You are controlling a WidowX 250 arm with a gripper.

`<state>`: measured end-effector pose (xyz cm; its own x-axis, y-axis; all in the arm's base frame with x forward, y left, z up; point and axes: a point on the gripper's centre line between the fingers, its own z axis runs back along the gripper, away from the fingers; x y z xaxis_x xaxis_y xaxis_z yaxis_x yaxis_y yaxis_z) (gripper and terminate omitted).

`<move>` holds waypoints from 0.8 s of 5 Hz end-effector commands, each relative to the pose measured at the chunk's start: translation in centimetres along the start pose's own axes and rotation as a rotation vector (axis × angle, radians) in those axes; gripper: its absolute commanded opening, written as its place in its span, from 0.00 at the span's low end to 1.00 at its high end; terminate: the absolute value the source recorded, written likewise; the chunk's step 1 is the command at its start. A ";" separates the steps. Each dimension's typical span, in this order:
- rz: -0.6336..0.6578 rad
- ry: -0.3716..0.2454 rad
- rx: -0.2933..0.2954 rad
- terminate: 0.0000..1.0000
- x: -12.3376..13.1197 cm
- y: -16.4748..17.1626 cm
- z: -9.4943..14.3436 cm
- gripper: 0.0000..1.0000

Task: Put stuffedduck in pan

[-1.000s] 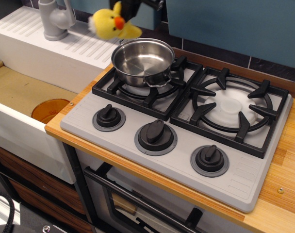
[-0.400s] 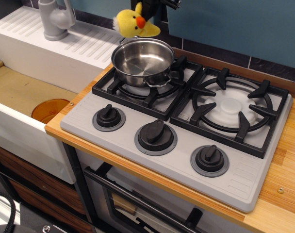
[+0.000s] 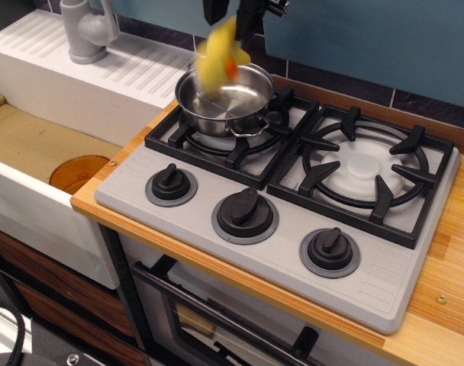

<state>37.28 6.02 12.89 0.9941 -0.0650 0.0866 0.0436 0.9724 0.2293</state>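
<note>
**Operator:** State the step in hand at this moment.

**Technician:** The placement step. The stuffedduck (image 3: pixel 219 57) appeared as a blurred yellow streak with an orange patch, positioned directly over the rear rim of the pan (image 3: pixel 225 97), its lower part overlapping the pan's opening. The pan stood on the rear-left burner grate (image 3: pixel 230 137) of the stove (image 3: pixel 278 229). The blur was judged consistent with rapid motion, so the toy was probably dropping or being lowered fast.

**Operator:** Report the tool's condition.

**Technician:** The gripper (image 3: pixel 228 9) was at the top edge of the frame, just above the toy, and mostly cut off. Two dark parts were visible with a gap between them. Whether they gripped the toy's upper end or had let go could not be determined; the contact point was smeared.

**Operator:** Was the toy inside the pan?

**Technician:** Not confirmed. It sat above the pan rather than on the pan's floor, and part of the bare steel interior showed below it.

**Operator:** What did the next move call for?

**Technician:** If the toy was held, the fingers needed to spread while centred over the opening, not over the rear rim, since a soft toy landing on the rim could tip out toward the wall. Afterwards, a straight vertical withdrawal was advised, clear of the pan's loop handle (image 3: pixel 247 131).
</note>
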 end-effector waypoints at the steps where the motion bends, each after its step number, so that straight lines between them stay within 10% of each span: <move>1: 0.013 -0.048 0.012 0.00 0.1 -0.4 2.0 1.00; 4: 0.021 -0.067 -0.004 0.00 -0.3 -1.9 3.4 1.00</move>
<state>36.11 3.56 13.10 0.9952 -0.0564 0.0798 0.0380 0.9758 0.2154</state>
